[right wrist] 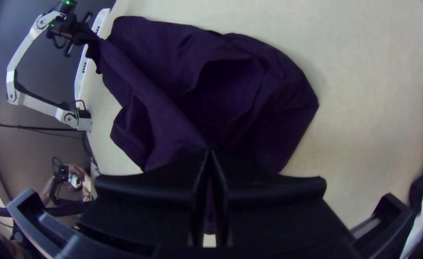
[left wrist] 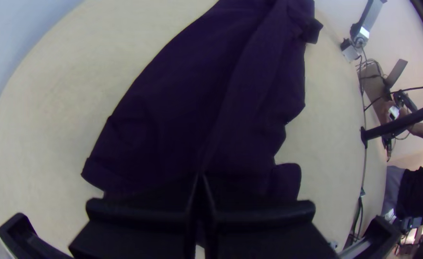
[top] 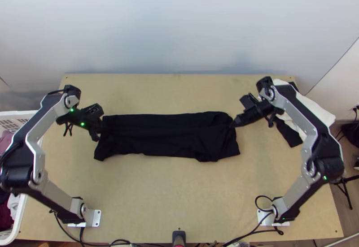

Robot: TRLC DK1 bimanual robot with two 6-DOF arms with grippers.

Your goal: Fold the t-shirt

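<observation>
While the left gripper [left wrist: 200, 176] and right gripper [right wrist: 211, 152] each pinch an end, the black t-shirt [top: 166, 135] lies lengthwise between them.

The light wooden table [top: 179, 197] carries a black t-shirt [top: 166, 135], laid across its middle in a long, rumpled band. Near the far right corner lie white cloth [top: 316, 110] and black cloth [top: 289, 133], touching.

No readable text or labels.
</observation>
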